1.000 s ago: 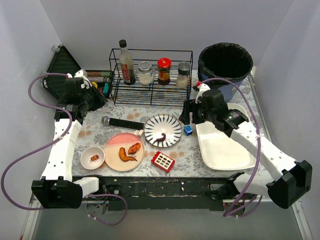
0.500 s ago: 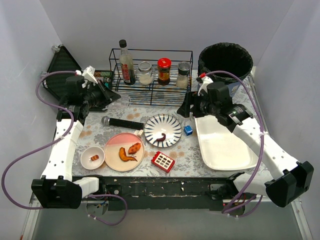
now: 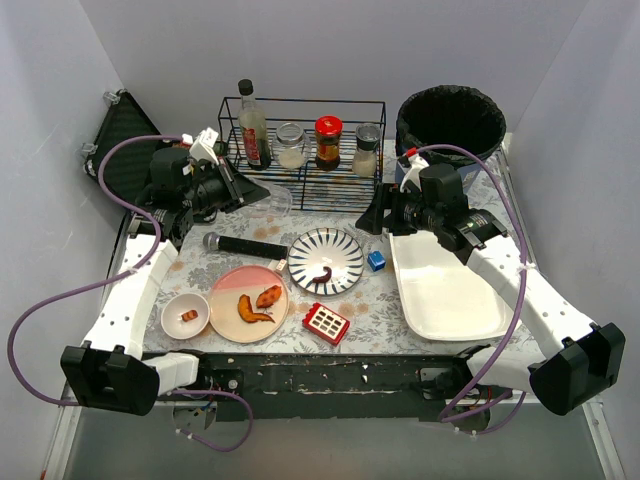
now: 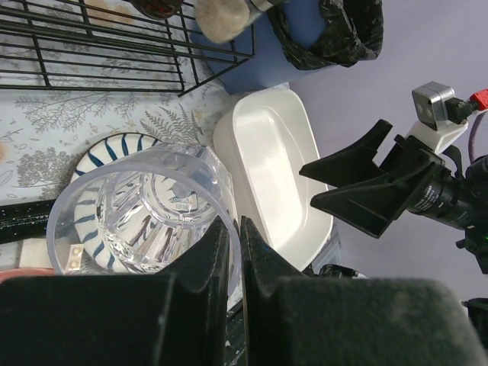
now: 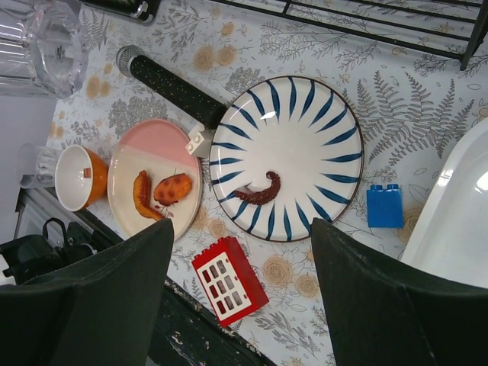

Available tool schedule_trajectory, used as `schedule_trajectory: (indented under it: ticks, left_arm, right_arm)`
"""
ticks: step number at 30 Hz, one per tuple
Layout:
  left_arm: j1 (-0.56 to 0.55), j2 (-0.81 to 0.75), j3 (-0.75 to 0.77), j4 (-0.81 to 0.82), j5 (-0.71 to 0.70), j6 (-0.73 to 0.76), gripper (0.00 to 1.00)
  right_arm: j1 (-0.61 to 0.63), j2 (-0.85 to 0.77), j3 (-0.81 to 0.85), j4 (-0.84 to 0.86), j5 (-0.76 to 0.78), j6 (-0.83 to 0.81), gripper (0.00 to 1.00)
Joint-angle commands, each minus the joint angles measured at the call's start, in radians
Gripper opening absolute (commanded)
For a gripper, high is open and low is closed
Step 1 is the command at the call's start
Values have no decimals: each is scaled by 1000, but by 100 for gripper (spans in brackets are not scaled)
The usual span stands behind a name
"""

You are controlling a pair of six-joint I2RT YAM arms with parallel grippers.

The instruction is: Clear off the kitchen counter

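The kitchen counter [image 3: 375, 310] has a fern pattern and carries dishes and toys. My left gripper [image 3: 250, 190] is shut on the rim of a clear glass cup [image 3: 272, 203], held above the counter in front of the wire rack. In the left wrist view the jaws [image 4: 235, 244] pinch the cup's wall [image 4: 145, 221]. My right gripper [image 3: 375, 215] is open and empty, above the counter right of the striped plate [image 3: 326, 261]. In the right wrist view [image 5: 242, 229] it hangs over that plate [image 5: 305, 145], which holds a brown food scrap.
A pink plate [image 3: 249, 303] with food, an orange bowl [image 3: 185, 314], a black microphone [image 3: 245, 246], a blue brick [image 3: 376, 260] and a red toy piece [image 3: 326, 323] lie on the counter. The white tub [image 3: 445, 285] is right; the wire rack [image 3: 305, 150] and bin [image 3: 450, 125] are behind.
My left gripper has swung right from the far left corner, carrying the glass cup out in front of the rack. My right gripper has shifted slightly back.
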Motion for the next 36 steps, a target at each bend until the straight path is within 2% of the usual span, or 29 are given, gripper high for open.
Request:
schedule_trajectory:
  ticks: [1, 14, 30, 36]
  left_arm:
    - [-16, 0, 3, 76, 59, -27, 0]
    - [-51, 14, -14, 151, 114, -63, 0]
    - [-66, 12, -34, 212, 154, -83, 9]
    - [-74, 17, -34, 223, 152, -87, 10]
  right_arm:
    - [-9, -24, -6, 49, -24, 5, 81]
    - [-19, -21, -26, 61, -36, 25, 80]
    - [-37, -50, -72, 66, -29, 33, 80]
    - [-40, -50, -75, 69, -33, 34, 80]
